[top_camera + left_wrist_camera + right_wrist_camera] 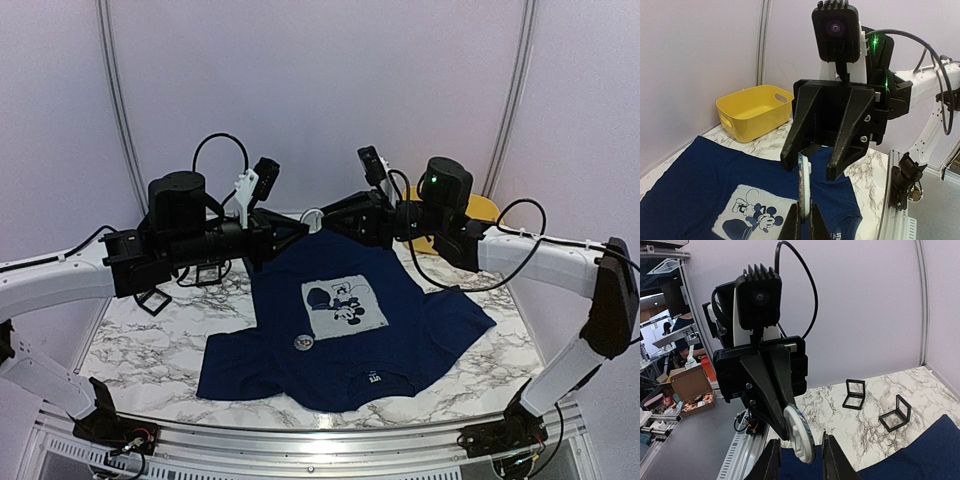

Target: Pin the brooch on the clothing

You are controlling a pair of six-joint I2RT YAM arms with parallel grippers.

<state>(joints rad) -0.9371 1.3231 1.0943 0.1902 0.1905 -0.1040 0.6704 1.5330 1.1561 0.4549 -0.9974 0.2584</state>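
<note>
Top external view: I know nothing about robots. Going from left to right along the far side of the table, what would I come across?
black stands → left gripper → brooch, pinched in the left gripper → right gripper, its fingers either side of the brooch → yellow basket

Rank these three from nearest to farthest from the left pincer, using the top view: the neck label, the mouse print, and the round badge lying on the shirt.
1. Mouse print, at the centre of the shirt, closest to the left pincer.
2. Badge, by the print's near left corner.
3. Neck label, at the shirt's near edge.
</note>
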